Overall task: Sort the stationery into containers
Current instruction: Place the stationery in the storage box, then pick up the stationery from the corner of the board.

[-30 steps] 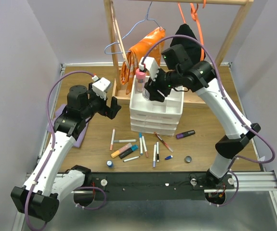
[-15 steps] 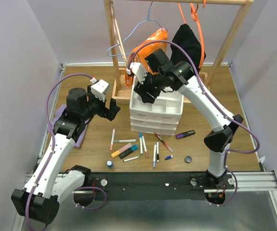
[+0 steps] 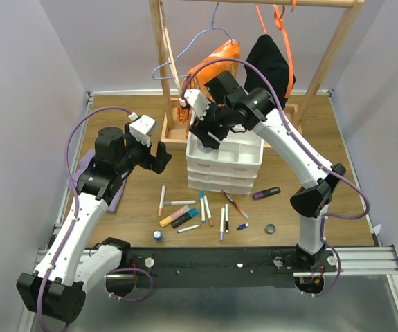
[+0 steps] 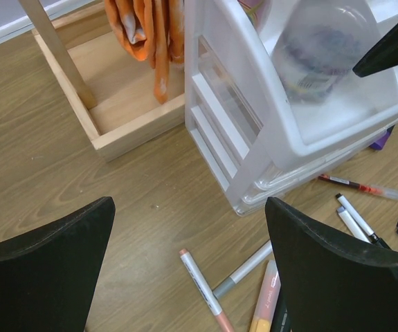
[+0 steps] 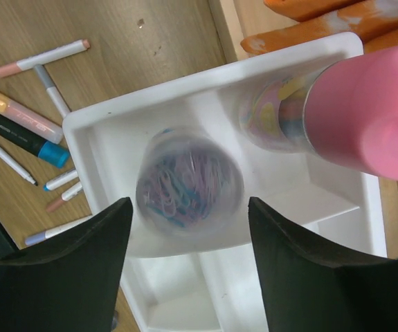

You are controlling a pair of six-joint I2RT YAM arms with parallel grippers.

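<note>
The white divided tray (image 3: 239, 147) tops a small white drawer unit (image 3: 223, 177). In its corner compartment (image 5: 109, 149) stands a clear bottle (image 5: 190, 183) filled with coloured paper clips. A pink-capped bottle (image 5: 365, 111) stands in the same compartment, behind it. My right gripper (image 5: 190, 207) hovers over the clear bottle, open, with its fingers (image 5: 60, 270) apart from the bottle on both sides. Several pens and markers (image 3: 192, 211) lie loose on the table in front of the drawers. My left gripper (image 4: 188, 207) hangs open above a white pink-ended pen (image 4: 202, 290), holding nothing.
A wooden rack base (image 4: 109, 90) with an orange cloth (image 4: 150, 34) hanging into it stands behind the drawers. A purple marker (image 3: 266, 193), a black cap (image 3: 271, 228) and a blue-capped bottle (image 3: 158, 236) lie on the table. A purple cloth (image 3: 109, 187) lies under the left arm.
My right gripper has moved left over the front part of the tray's left compartment, and its jaws now stand a little wider. The left arm has not moved.
</note>
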